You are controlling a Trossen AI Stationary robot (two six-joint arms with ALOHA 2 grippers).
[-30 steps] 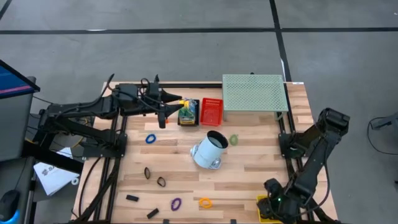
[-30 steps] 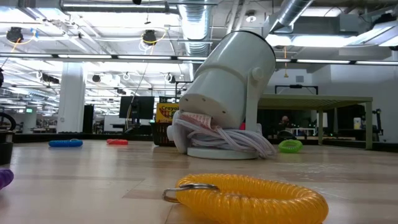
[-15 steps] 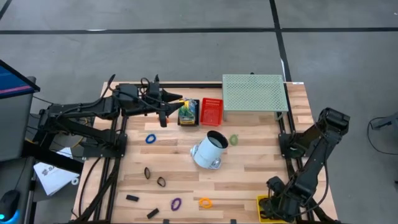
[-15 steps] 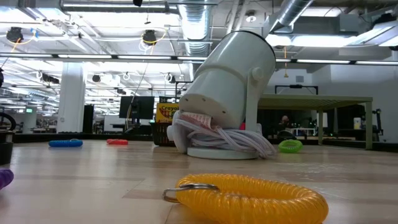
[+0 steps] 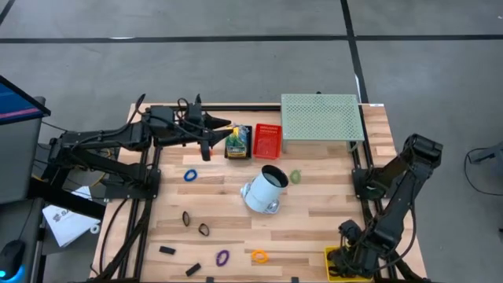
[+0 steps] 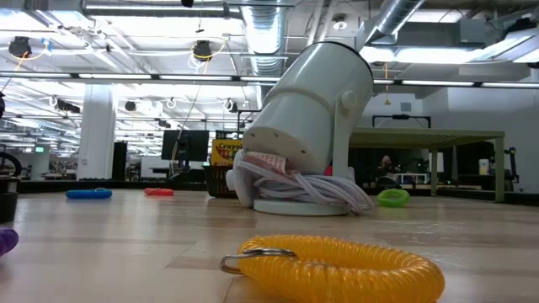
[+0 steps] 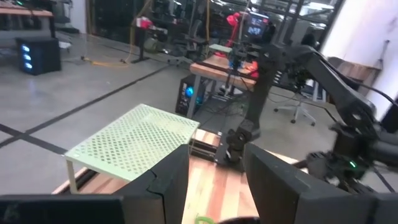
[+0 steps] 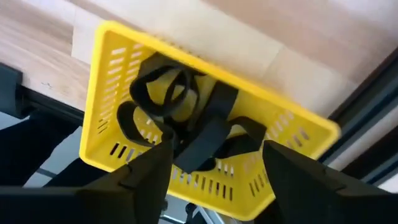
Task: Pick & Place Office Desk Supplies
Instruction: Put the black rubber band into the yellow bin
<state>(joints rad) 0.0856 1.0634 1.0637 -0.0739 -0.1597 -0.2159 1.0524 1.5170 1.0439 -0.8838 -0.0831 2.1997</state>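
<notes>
Risk: black looped strap (image 8: pixel 205 134) dangling between the released right gripper (image 8: pixel 214 165) fingers could snag leaving the yellow slotted plastic basket (image 8: pixel 112 93); left gripper's (image 7: pixel 214 180) fingers parted, empty.

From above, the yellow basket (image 5: pixel 336 263) sits at the table's near right corner, mostly covered by the right arm and cut by the frame's lower edge. The right gripper (image 8: pixel 214 165) shows its fingertips in its own wrist view. Down at table height, the white lamp (image 6: pixel 307 126) blocks most of the crayon box (image 6: pixel 226 153) behind it, and the purple ring (image 6: pixel 7 241) is sliced off at the picture's side.
</notes>
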